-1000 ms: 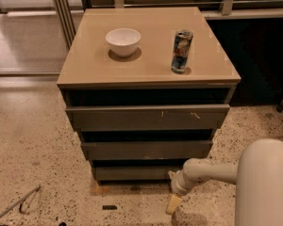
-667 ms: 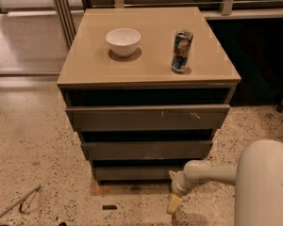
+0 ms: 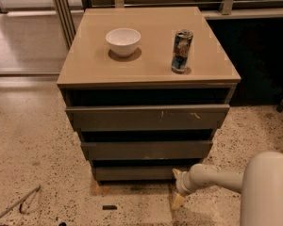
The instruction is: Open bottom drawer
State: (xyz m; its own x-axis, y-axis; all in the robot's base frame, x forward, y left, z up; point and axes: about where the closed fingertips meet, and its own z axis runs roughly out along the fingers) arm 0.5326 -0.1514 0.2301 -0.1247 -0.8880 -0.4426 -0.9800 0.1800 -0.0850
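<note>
The bottom drawer [image 3: 134, 173] is the lowest and narrowest of three dark grey-brown fronts on the cabinet, plain and without a handle. It looks about flush under the middle front [image 3: 146, 150]. My gripper [image 3: 177, 188] is low by the floor at the bottom drawer's right end. It is open: one tan fingertip [image 3: 176, 173] is at the drawer's upper right corner, and the other [image 3: 178, 201] hangs below, near the floor. It holds nothing.
The top drawer front [image 3: 148, 117] has pale scratches. A white bowl [image 3: 123, 41] and a drink can [image 3: 181, 51] stand on the tan cabinet top [image 3: 89, 65]. The speckled floor holds a small dark object [image 3: 109, 207] and a thin metal piece [image 3: 16, 205].
</note>
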